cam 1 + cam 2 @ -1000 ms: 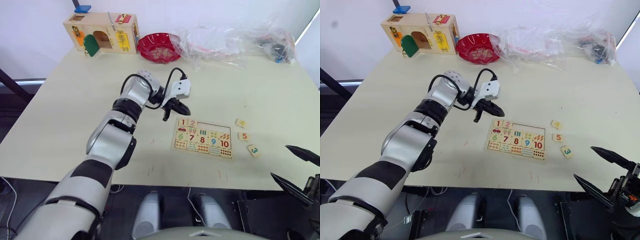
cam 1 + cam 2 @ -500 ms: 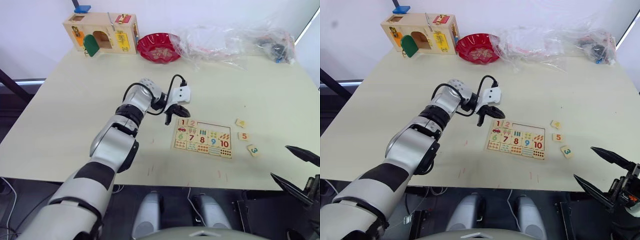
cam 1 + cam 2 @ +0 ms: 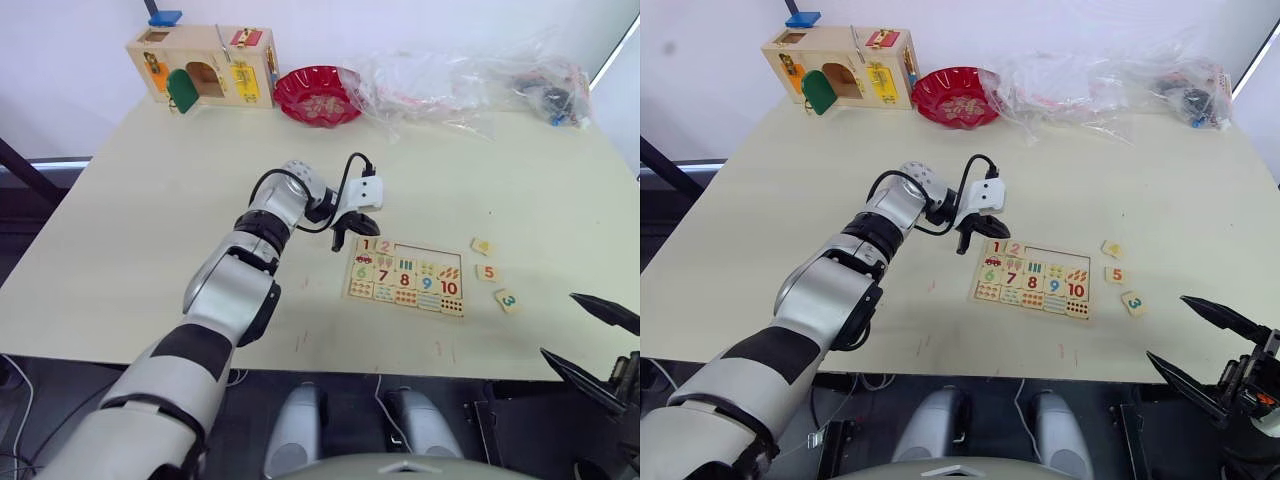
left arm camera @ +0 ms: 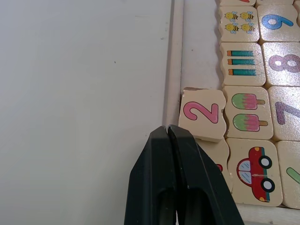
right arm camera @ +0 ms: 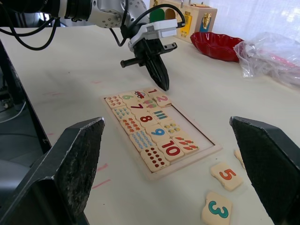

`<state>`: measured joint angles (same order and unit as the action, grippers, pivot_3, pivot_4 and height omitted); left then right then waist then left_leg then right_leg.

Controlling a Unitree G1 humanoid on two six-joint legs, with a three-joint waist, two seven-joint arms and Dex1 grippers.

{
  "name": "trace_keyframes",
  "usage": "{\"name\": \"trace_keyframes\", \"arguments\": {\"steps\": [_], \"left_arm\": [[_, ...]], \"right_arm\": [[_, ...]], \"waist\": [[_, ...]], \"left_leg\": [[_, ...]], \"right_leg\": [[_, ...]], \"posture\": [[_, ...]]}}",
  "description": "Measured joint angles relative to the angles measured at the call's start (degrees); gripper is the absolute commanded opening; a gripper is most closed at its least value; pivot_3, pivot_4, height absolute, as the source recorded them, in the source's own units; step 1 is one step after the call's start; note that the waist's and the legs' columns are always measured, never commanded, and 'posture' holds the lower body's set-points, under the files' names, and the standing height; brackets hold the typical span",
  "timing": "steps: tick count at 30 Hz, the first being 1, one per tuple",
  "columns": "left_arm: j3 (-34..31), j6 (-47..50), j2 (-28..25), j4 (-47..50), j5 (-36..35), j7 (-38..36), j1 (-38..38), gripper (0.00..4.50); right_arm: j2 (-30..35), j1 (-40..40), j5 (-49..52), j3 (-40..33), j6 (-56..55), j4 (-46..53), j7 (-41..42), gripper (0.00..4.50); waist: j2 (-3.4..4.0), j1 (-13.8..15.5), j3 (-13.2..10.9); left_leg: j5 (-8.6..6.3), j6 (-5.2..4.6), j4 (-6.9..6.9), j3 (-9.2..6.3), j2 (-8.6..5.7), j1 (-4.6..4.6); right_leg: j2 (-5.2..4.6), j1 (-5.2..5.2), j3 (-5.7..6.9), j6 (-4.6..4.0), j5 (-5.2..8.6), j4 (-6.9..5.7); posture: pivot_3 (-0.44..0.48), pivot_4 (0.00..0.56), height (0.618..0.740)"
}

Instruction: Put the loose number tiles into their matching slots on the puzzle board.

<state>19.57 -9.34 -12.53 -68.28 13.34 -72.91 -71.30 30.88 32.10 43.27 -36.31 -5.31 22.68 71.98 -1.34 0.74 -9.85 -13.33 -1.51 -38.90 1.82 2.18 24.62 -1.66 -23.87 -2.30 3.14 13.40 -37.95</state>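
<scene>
The puzzle board (image 3: 371,293) lies mid-table with tiles 1 and 2 in its top row. Beside them the matching slots (image 4: 199,47) are bare wood. The pink 2 tile (image 4: 201,114) sits slightly crooked in its slot. My left gripper (image 4: 168,127) is shut and empty, its tips at the board's outer rim right next to the 2, partly hiding the 1 tile (image 4: 213,154). Three loose number tiles lie right of the board: yellow 4 (image 3: 482,246), orange 5 (image 3: 487,272), teal 3 (image 3: 507,300). My right gripper (image 3: 558,323) hangs open off the table's near right edge.
At the far edge stand a wooden latch box (image 3: 203,66), a red bowl (image 3: 317,95) and crumpled clear plastic bags (image 3: 470,85). The table's near edge runs just in front of the board.
My left gripper has dropped lower and closer to the board's top left corner, and its fingers have stayed shut. The right arm and the loose tiles have not moved.
</scene>
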Motion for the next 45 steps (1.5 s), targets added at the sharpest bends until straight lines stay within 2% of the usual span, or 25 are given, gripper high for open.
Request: {"name": "trace_keyframes", "arguments": {"steps": [45], "left_arm": [[0.0,0.0,0.8,0.1,1.0,-0.6,0.8,0.07]], "right_arm": [[0.3,-0.8,0.0,0.0,0.1,0.0,0.1,4.5]], "waist": [[0.0,0.0,0.0]], "left_leg": [[0.0,0.0,0.0,0.0,0.0,0.0]], "right_leg": [[0.0,0.0,0.0,0.0,0.0,0.0]], "posture": [[0.0,0.15,0.74]]}}
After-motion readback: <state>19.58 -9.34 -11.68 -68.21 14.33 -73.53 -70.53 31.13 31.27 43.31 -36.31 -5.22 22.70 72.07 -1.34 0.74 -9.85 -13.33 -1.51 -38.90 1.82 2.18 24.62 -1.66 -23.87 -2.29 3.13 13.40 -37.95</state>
